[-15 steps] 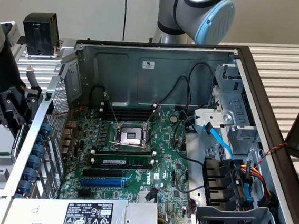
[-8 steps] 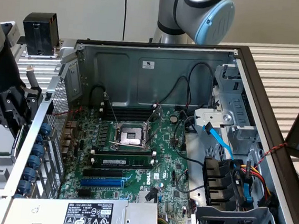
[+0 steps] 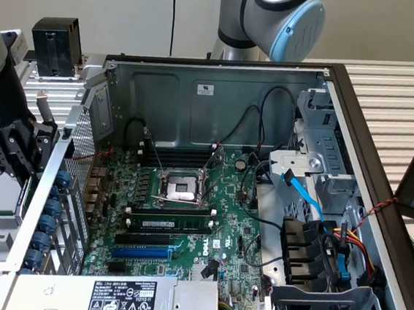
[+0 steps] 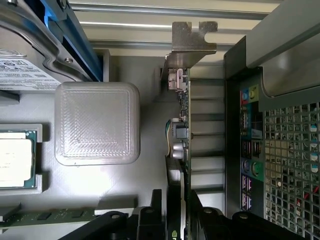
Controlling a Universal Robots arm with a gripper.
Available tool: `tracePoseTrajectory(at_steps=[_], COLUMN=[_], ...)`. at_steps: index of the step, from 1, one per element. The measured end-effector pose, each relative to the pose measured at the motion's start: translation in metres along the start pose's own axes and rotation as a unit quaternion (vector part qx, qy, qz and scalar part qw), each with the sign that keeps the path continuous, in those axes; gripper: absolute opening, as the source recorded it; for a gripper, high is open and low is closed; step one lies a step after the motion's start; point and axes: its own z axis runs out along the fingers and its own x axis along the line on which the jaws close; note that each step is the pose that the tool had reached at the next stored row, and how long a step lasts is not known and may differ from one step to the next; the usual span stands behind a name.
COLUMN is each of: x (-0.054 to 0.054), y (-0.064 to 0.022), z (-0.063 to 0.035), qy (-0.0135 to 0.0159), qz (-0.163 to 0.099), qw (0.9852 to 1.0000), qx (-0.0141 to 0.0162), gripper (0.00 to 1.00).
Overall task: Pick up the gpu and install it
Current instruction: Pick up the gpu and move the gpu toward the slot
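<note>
**Gripper astride the gpu, outside the case**

The gripper (image 4: 176, 199) sits over one end of the gpu (image 4: 184, 125), with a jaw on either side of the card. Whether it is clamped on the card or only brackets it, I cannot tell.

The gpu stands on edge. Its long axis runs straight away from the gripper, and its silver bracket (image 4: 189, 46) is at the end farthest from the gripper. The card's cooler side faces a grey tray (image 4: 150, 125). Its bare board side faces the rear panel (image 4: 250, 150) of the computer case, which is close beside the card and parallel to it.

On the tray, a square grey printed block (image 4: 97, 122) stands near the card but apart from it. Beyond the block is a processor chip (image 4: 15, 162) in its recess, and a memory stick (image 4: 45, 216) lies near the gripper's side.

In the exterior view the arm's end hangs at the exterior view's left, outside the case wall (image 3: 50, 184). The motherboard (image 3: 187, 212) and its blue slot (image 3: 142, 252) lie inside the open case, to the exterior view's right of the gripper and across that wall.

My judgement is that the pick-up is only beginning, as the gpu has not been lifted from the tray area and is well apart from the slot.
</note>
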Motion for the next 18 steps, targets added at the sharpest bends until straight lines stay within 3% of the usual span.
tracePoseTrajectory(at_steps=[1, 5, 10, 18], x=[0.0, 0.0, 0.0, -0.0001], y=[0.0, -0.0001, -0.0004, -0.0031], z=[0.0, -0.0001, 0.0, 0.0001], qy=[0.0, 0.0001, 0.0004, 0.0004], qz=[0.0, 0.0, 0.0, 0.0], qw=[1.0, 1.0, 0.9999, 0.9999], qx=[0.0, -0.0016, -0.0109, -0.0116], gripper=[0.32, 0.32, 0.32, 0.32])
